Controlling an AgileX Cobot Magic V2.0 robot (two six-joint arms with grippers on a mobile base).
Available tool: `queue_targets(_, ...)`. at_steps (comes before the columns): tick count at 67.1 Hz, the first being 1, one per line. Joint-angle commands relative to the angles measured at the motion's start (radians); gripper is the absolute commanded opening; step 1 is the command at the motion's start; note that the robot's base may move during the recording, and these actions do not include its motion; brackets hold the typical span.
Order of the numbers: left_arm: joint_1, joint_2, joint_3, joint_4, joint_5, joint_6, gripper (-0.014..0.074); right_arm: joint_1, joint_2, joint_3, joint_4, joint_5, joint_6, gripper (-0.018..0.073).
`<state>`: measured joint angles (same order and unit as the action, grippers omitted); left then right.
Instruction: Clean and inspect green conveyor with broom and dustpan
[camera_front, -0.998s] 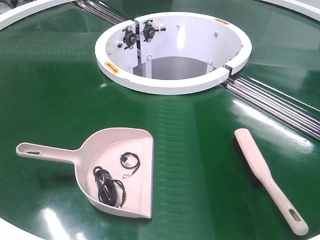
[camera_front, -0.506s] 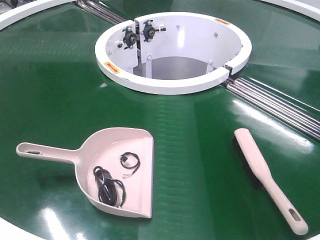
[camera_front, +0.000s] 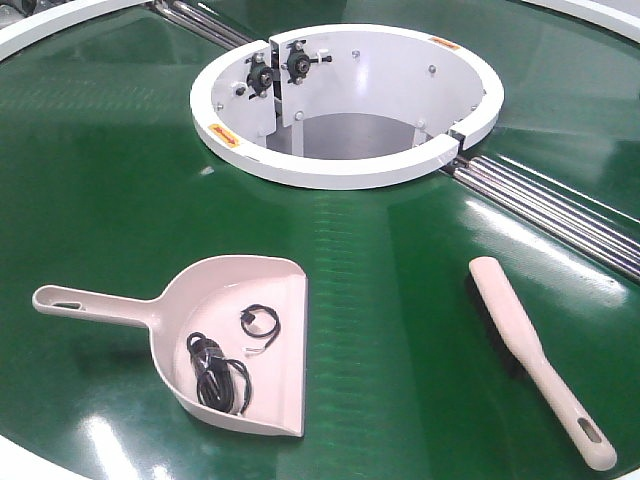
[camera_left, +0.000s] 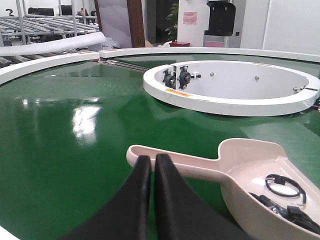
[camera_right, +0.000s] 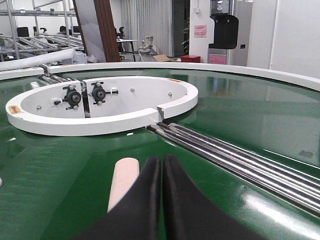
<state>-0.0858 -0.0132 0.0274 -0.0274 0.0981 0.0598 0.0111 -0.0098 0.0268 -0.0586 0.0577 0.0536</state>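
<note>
The green conveyor (camera_front: 110, 190) fills the front view. The dustpan (camera_front: 240, 345) lies on it at front left, handle pointing left, with black cable coils (camera_front: 215, 375) inside. The broom (camera_front: 530, 355) lies at front right, handle toward the front. Neither gripper shows in the front view. In the left wrist view my left gripper (camera_left: 152, 159) is shut and empty, in front of the end of the dustpan handle (camera_left: 175, 162). In the right wrist view my right gripper (camera_right: 162, 160) is shut and empty, with the broom's head (camera_right: 122, 187) partly hidden to its left.
A white ring-shaped housing (camera_front: 345, 170) with a deep opening stands at the belt's centre. Steel rollers (camera_front: 550, 205) run from it toward the right, and also show in the right wrist view (camera_right: 235, 157). A white rim (camera_left: 45, 62) edges the belt.
</note>
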Motion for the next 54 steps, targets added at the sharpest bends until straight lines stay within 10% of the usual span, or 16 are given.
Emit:
queue_targets(1, -0.009, -0.014, 0.032, -0.003, -0.074, -0.008, -0.0008, -0.006, -0.018, 0.022, -0.012, -0.080, -0.003, -0.0010)
queue_targets(54, -0.009, -0.014, 0.032, -0.003, -0.074, -0.008, -0.0008, -0.006, -0.018, 0.022, -0.012, -0.080, -0.003, -0.0010)
